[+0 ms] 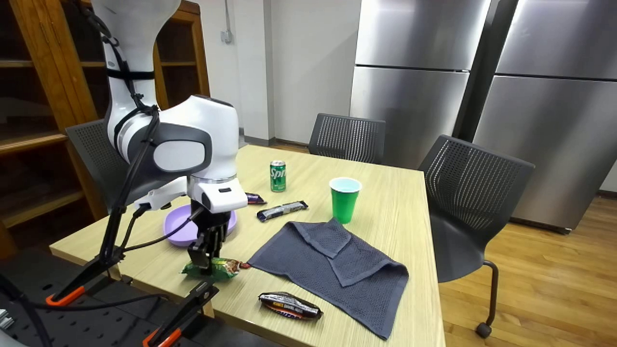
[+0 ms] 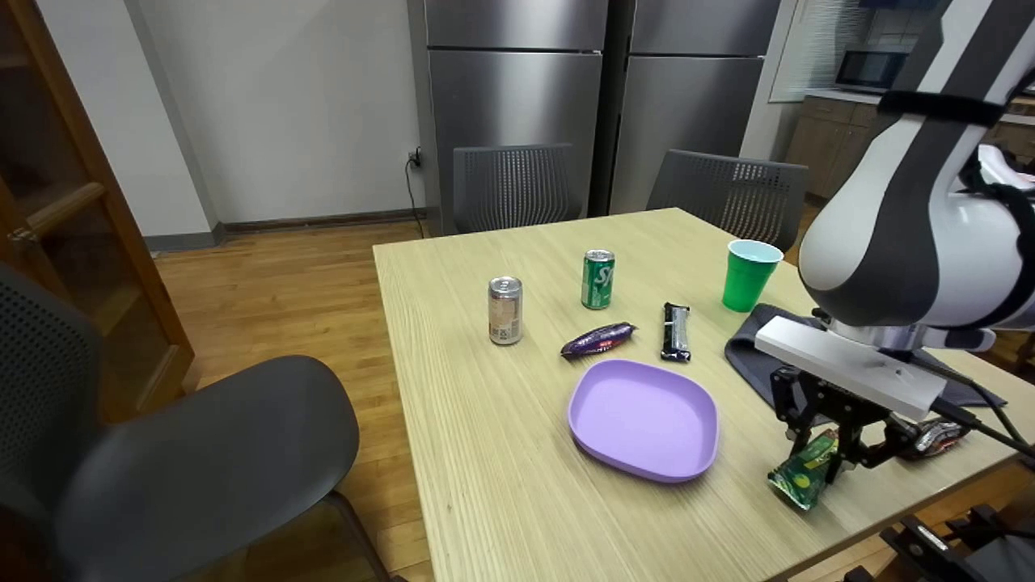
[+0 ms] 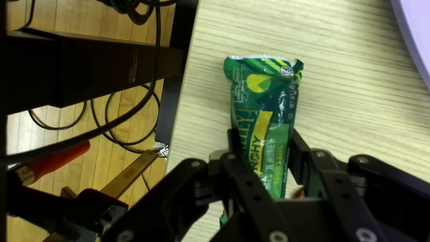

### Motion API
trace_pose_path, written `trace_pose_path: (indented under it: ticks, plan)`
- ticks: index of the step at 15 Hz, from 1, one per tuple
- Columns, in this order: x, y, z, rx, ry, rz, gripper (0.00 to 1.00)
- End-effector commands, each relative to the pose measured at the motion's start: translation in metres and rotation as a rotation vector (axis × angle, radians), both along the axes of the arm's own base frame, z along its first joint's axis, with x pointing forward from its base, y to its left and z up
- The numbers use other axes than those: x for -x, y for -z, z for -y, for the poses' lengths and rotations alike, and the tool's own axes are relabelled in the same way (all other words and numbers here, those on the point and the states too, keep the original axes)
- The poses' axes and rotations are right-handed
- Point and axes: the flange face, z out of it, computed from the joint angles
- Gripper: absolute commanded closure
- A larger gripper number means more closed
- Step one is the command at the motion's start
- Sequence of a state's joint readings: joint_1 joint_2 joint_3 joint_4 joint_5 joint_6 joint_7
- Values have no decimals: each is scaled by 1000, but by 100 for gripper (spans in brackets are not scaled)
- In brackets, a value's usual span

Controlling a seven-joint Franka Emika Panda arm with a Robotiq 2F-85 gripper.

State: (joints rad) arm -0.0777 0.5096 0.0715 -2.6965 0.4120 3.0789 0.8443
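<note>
Tool [image 3: 263, 144] part-closed, pinching green bar [image 3: 263, 116] by both sides | grasp looks done — no lift yet | seemingly resting on bench [image 2: 485, 469], near plate [image 2: 643, 420]

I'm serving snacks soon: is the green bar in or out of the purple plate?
Out: in the wrist view, tabletop shows between the green bar, held in the gripper, and the purple plate.
</note>
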Motion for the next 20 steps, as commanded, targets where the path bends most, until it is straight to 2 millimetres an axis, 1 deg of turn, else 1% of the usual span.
trace_pose_path:
  ticks: [1,4,10,15,20]
  plan:
    - [4,-28,-10,9,-24,45,89]
    - [-1,-41,-24,15,-57,69,89]
    - [-16,-61,-65,48,-145,123,89]
    - [-35,-61,-97,85,-180,139,89]
    - [-70,-61,-123,124,-176,140,89]
